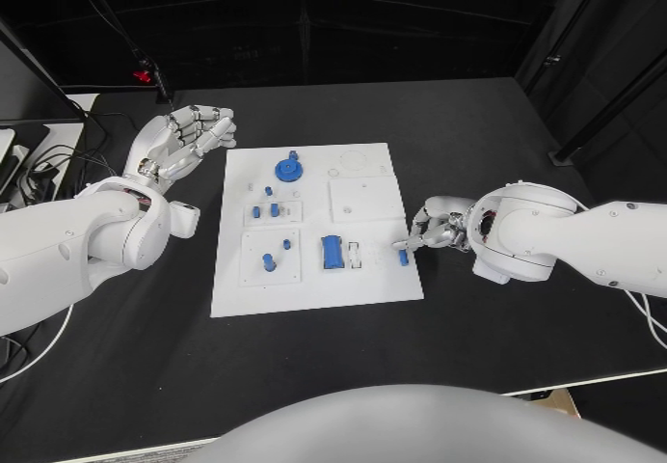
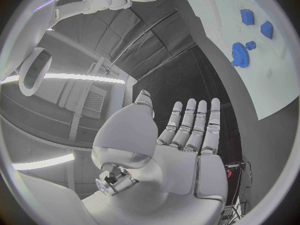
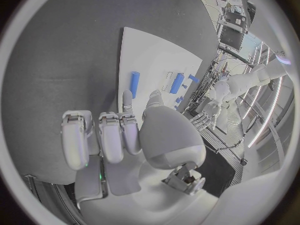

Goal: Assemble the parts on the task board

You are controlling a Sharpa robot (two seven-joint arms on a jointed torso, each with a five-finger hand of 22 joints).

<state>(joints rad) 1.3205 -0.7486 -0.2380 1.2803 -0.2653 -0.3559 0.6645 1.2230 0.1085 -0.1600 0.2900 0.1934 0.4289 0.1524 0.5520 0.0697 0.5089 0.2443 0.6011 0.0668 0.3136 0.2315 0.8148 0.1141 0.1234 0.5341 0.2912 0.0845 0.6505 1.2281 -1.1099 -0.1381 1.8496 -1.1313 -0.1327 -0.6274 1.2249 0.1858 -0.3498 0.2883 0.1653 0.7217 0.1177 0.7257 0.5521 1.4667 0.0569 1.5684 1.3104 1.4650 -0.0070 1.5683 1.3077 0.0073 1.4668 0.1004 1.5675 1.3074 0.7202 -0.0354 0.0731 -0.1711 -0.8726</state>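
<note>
Black table: small blue peg [image 1: 403,257] just beside curled, empty right robot hand [image 1: 434,230] on task board [image 1: 364,280]

Right hand [image 3: 140,135] fingers [image 3: 112,137] curled, empty, at task board [image 3: 153,60] edge; blue peg [image 3: 134,84] lies on board.

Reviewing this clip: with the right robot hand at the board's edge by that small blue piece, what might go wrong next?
1. The small blue pin lies at the task board's right edge; a nudge from the right robot hand might push it onto the black table.
2. From the head view I cannot tell whether the fingers touch the pin, so a grasp may miss.
3. The left robot hand hangs open beside the board, not steadying it; the board may slide.
</note>
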